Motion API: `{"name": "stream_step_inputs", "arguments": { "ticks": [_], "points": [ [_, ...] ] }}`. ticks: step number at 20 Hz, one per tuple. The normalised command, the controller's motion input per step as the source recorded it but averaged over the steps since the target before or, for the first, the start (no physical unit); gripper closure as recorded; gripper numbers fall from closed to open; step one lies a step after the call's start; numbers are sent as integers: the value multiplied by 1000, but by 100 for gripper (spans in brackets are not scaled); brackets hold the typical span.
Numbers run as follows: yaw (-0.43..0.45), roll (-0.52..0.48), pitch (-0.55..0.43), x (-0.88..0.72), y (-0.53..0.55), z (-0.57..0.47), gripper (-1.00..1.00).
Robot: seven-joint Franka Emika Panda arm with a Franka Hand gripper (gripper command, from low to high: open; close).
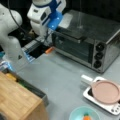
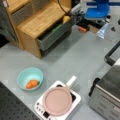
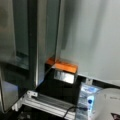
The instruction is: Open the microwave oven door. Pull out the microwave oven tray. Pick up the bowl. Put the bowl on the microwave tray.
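I can't tell how my gripper [image 1: 47, 37] fingers sit by the microwave oven door [image 1: 72, 47]; a slip off its handle could leave it shut.

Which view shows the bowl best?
A front view shows the bowl whole, teal, with the orange item inside, on the table left of the pink plate. In a front view it is cut off at the bottom edge. The wrist view does not show it.
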Motion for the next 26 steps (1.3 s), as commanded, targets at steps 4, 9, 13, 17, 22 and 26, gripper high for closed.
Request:
{"name": "stream_step_inputs", "arguments": {
  "ticks": [4,9,13,17,22,26],
  "points": [
    [-164,78,73,-60,428,91,-100],
    [-178,110,50,-50,439,33,-100],
    [-171,119,0,-24,295,-35,-100],
    [-186,116,-33,-25,242,-84,-100],
    [-191,109,-63,-45,237,-147,-100],
    [-226,127,-104,-61,268,-239,-100]
  ]
}}
